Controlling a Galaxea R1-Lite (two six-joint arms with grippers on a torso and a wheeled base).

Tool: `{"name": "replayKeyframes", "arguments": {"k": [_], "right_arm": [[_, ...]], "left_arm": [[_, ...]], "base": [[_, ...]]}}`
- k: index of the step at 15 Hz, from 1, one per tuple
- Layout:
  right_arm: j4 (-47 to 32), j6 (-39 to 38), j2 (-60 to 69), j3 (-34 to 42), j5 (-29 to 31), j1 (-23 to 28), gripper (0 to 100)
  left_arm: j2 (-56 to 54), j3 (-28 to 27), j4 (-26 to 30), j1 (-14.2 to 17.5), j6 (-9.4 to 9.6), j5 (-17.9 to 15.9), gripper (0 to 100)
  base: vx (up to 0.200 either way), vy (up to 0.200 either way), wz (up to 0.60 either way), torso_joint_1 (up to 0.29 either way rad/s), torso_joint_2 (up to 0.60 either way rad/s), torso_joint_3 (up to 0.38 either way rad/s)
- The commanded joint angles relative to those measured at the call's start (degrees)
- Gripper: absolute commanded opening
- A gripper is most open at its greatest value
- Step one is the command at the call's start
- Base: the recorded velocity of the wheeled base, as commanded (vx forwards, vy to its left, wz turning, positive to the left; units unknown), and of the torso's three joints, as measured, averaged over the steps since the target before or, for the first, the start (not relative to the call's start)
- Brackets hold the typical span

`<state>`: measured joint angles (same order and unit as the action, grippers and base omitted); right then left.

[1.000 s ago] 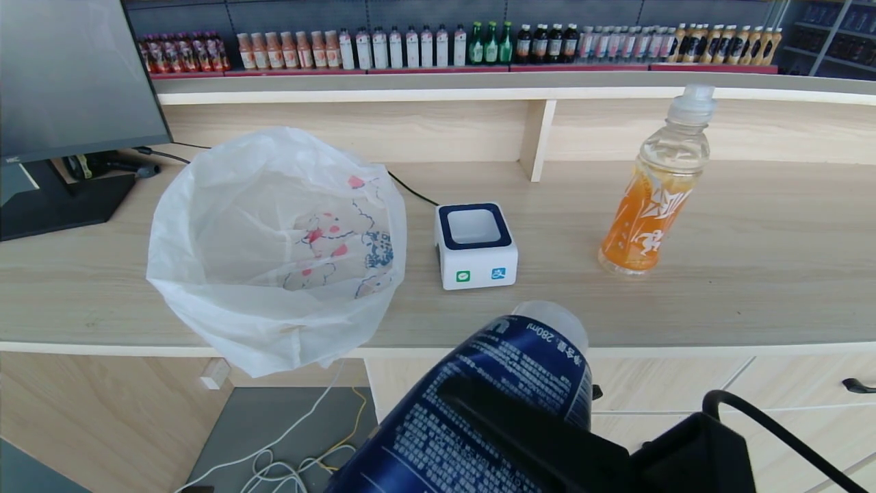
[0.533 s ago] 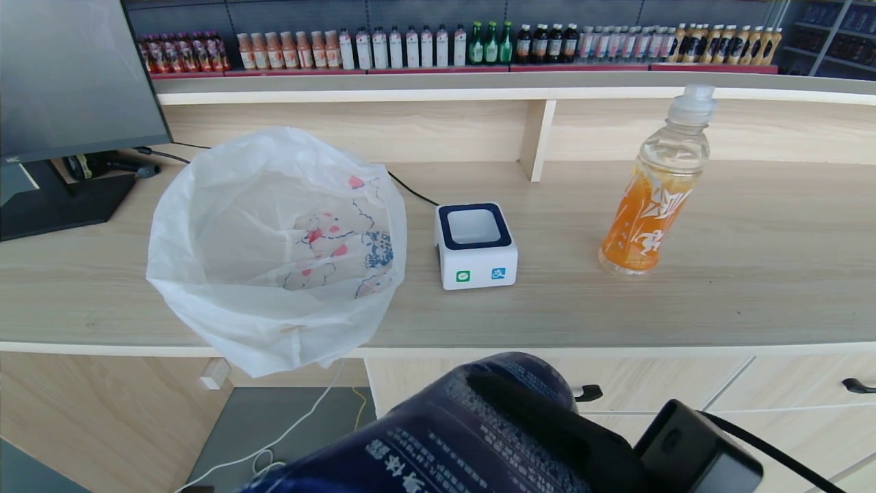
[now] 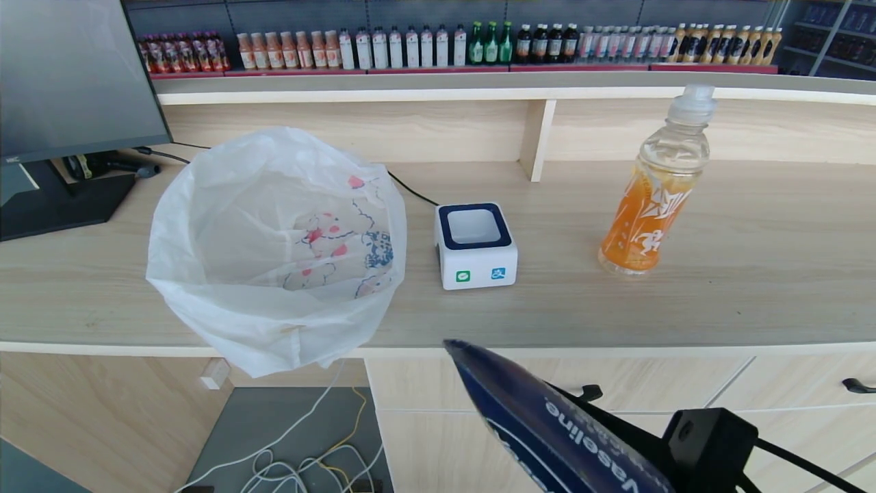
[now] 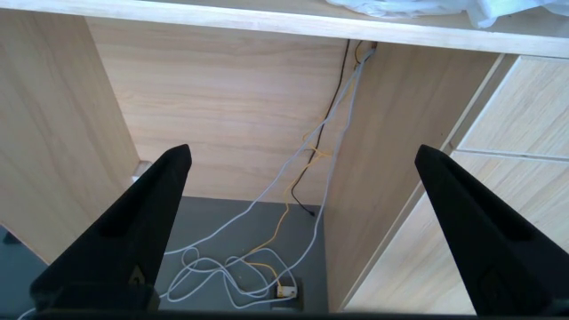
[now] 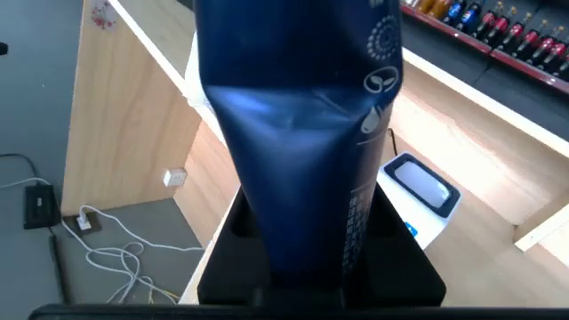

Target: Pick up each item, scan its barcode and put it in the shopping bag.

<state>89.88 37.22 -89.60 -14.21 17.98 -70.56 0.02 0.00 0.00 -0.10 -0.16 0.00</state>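
Note:
My right gripper point(image 3: 616, 438) is shut on a dark blue lotion tube point(image 3: 547, 424) in front of the counter edge, below the scanner; the tube's flat crimped end points up toward the counter. The tube point(image 5: 302, 133) stands between the right gripper's fingers point(image 5: 391, 222). A white barcode scanner point(image 3: 475, 244) with a dark blue window sits mid-counter. The white plastic shopping bag point(image 3: 277, 246) stands open left of it, hanging over the counter edge. An orange drink bottle point(image 3: 653, 192) stands upright at the right. My left gripper point(image 4: 302, 231) is open below the counter, nothing between its fingers.
A monitor point(image 3: 68, 75) on a black stand occupies the far left of the wooden counter point(image 3: 753, 287). A raised shelf with a divider point(image 3: 537, 137) runs behind. Cables point(image 4: 267, 258) lie on the floor under the counter. Drawer fronts with handles point(image 3: 859, 385) are below right.
The tube has turned in my right gripper: its printed back and cap end faced up before, now its thin crimped end points up and it sits lower right.

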Motion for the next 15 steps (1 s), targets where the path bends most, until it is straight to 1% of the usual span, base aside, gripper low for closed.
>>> {"name": "replayKeyframes", "arguments": {"k": [1,3,4,7,8,10,12,13,15], "right_arm": [[0.1,-3.9,1.2,2.0,-0.5,0.6,0],[0.1,-10.2,1.4,1.3,-0.6,3.1,0],[0.1,-13.6,1.3,-0.4,-0.3,4.3,0],[0.1,-20.2,-0.8,-7.1,-0.9,12.5,0],[0.1,-23.4,-1.6,-7.4,-1.9,14.6,0],[0.1,-27.5,-3.2,-8.2,-3.6,17.7,0],[0.1,-32.6,-3.7,-8.3,-3.4,18.3,0],[0.1,-33.2,-3.7,-8.7,-3.4,18.5,0],[0.1,-35.1,-4.9,-9.4,-4.4,20.7,0]], "left_arm": [[0.1,0.0,0.0,0.0,-0.02,0.0,100],[0.1,0.0,0.0,0.0,-0.02,0.0,100],[0.1,0.0,0.0,0.0,-0.02,0.0,100],[0.1,0.0,0.0,0.0,-0.02,0.0,100],[0.1,0.0,0.0,0.0,-0.02,0.0,100],[0.1,0.0,0.0,0.0,-0.02,0.0,100],[0.1,0.0,0.0,0.0,-0.02,0.0,100],[0.1,0.0,0.0,0.0,-0.02,0.0,100],[0.1,0.0,0.0,0.0,-0.11,0.0,100]], "base": [[0.0,0.0,0.0,0.0,0.0,0.0],[0.0,0.0,0.0,0.0,0.0,0.0],[0.0,0.0,0.0,0.0,0.0,0.0],[0.0,0.0,0.0,0.0,0.0,0.0],[0.0,0.0,0.0,0.0,0.0,0.0],[0.0,0.0,0.0,0.0,0.0,0.0],[0.0,0.0,0.0,0.0,0.0,0.0],[0.0,0.0,0.0,0.0,0.0,0.0],[0.0,0.0,0.0,0.0,0.0,0.0]]}}
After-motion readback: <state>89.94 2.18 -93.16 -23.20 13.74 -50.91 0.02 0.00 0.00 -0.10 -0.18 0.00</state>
